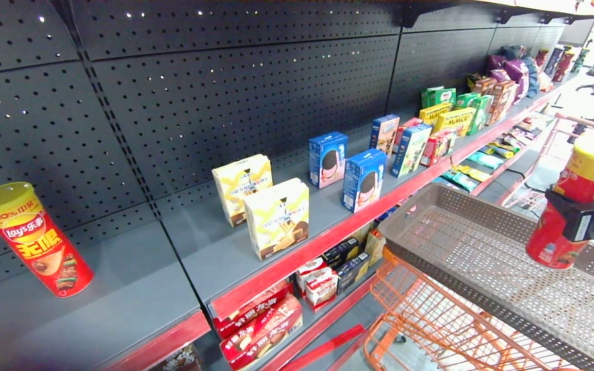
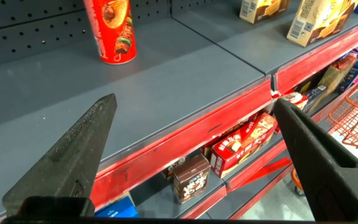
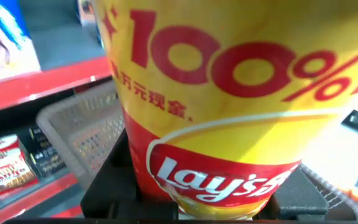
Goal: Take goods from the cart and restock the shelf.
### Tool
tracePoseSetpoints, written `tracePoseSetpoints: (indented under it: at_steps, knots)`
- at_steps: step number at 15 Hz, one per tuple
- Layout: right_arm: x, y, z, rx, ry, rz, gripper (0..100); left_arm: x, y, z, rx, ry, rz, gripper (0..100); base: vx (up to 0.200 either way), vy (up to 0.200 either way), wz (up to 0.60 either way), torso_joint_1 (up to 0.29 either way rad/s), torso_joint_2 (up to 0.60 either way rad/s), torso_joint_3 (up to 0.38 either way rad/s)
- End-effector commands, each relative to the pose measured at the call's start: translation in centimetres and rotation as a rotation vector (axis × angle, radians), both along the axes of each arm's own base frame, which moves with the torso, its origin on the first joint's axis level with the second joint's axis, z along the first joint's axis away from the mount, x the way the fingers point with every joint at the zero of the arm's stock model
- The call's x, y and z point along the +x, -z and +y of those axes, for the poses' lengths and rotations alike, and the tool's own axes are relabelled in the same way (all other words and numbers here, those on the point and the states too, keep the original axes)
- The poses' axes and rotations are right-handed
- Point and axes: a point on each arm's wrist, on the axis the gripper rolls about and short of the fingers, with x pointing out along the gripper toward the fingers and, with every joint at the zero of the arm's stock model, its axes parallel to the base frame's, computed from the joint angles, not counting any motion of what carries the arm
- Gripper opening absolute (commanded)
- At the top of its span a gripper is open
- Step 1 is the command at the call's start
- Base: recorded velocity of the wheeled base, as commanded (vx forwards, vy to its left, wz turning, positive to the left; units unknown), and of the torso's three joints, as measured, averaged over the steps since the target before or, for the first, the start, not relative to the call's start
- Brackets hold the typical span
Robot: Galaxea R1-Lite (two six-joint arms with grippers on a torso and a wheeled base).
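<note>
A red chip canister with a yellow lid (image 1: 34, 239) stands on the grey shelf (image 1: 137, 288) at the left, also seen as a canister (image 2: 110, 31) in the left wrist view. My left gripper (image 2: 193, 106) hangs open in front of the shelf's red edge, a little away from that canister, with nothing between its fingers. Over the far right of the cart's grey basket (image 1: 482, 257), my right gripper (image 1: 569, 219) is shut on a second red and yellow canister (image 1: 580, 190), held upright. Up close, this held canister (image 3: 216, 93) sits between the black fingers (image 3: 110, 193).
Two cream boxes (image 1: 276, 216) and two blue cookie boxes (image 1: 364, 180) stand further right on the shelf, with more packs beyond. Red boxes (image 1: 261, 324) fill the lower shelf. The orange wire cart (image 1: 431, 319) stands below the basket. Bare shelf lies beside the left canister.
</note>
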Motion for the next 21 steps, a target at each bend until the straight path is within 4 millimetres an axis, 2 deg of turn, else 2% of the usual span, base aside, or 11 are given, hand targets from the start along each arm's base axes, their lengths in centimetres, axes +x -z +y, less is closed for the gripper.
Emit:
tracePoseSetpoints:
  at_steps: [1,5,10,17,21]
  knots:
    - [-2.9,-1.1,0.2,-0.032,0.002,-0.06,0,0.0,0.0,0.0,-0.002,0.001,0.001,100,0.0,0.0,0.0,0.0,0.0,0.0]
    - [-5.5,-2.0,0.8,-0.041,-0.029,-0.078,0,0.0,0.0,0.0,-0.001,-0.001,0.001,100,0.0,0.0,0.0,0.0,0.0,0.0]
    - [-8.0,-1.6,1.0,-0.036,-0.033,-0.031,0,0.0,0.0,0.0,-0.001,0.001,0.0,100,0.0,0.0,0.0,0.0,0.0,0.0]
    - [-8.1,-1.7,1.7,-0.097,-0.078,-0.023,0,0.0,0.0,0.0,-0.001,-0.001,0.0,100,0.0,0.0,0.0,0.0,0.0,0.0]
    - [-8.4,-1.0,2.2,-0.115,-0.106,-0.009,0,0.0,0.0,0.0,0.004,0.005,0.0,100,0.0,0.0,0.0,0.0,0.0,0.0]
